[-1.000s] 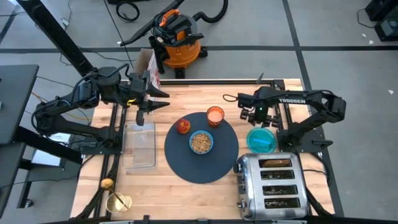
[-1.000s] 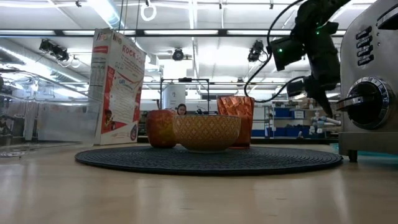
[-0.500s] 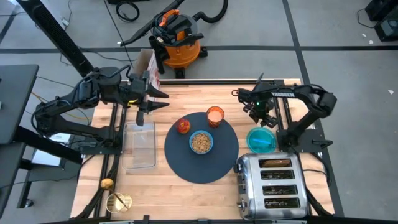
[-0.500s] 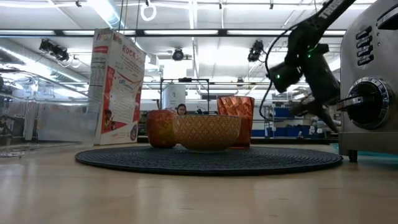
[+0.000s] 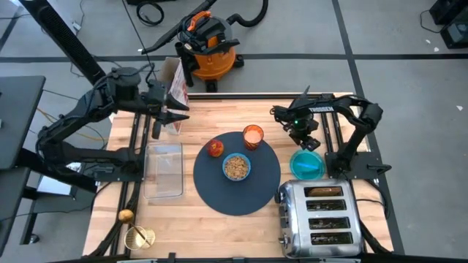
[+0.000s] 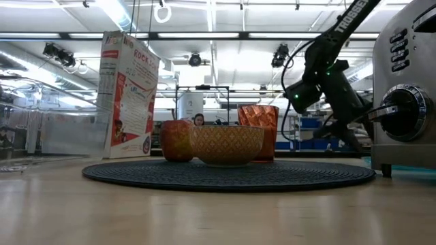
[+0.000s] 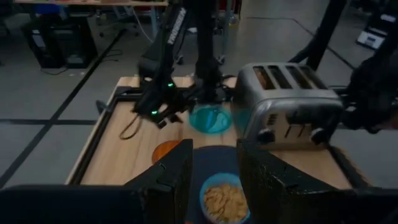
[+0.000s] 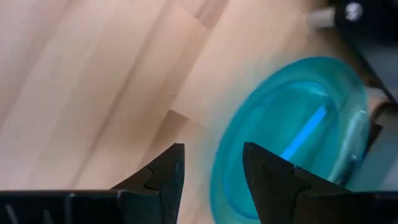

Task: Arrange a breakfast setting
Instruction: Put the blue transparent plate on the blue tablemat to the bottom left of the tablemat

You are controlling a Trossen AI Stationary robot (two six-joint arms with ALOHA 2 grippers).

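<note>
A dark slate-blue round mat [image 5: 236,191] lies mid-table. On it stand a light-blue bowl [image 5: 235,166] of cereal, a red apple [image 5: 215,147] and a copper-orange cup [image 5: 253,135]. The teal shallow dish [image 5: 307,165] rests on the wood to the mat's right, next to the toaster. My right gripper [image 5: 308,140] hangs open, pointing steeply down, just above the dish's far rim [image 8: 298,124]; its fingers touch nothing. My left gripper [image 5: 179,115] is open and empty, held high at the far left beside the cereal box [image 5: 175,82].
A chrome toaster [image 5: 322,218] fills the near right corner. A clear container [image 5: 164,169] lies left of the mat. Gold-coloured pieces [image 5: 137,235] sit at the near left corner. Bare wood shows between the cup and the dish.
My right gripper has sunk toward the table and come closer to the teal dish, rolling about its own axis as it went. My left gripper has swung toward the far edge, nearer the cereal box. Neither has changed its opening. The dishes have stayed in place.
</note>
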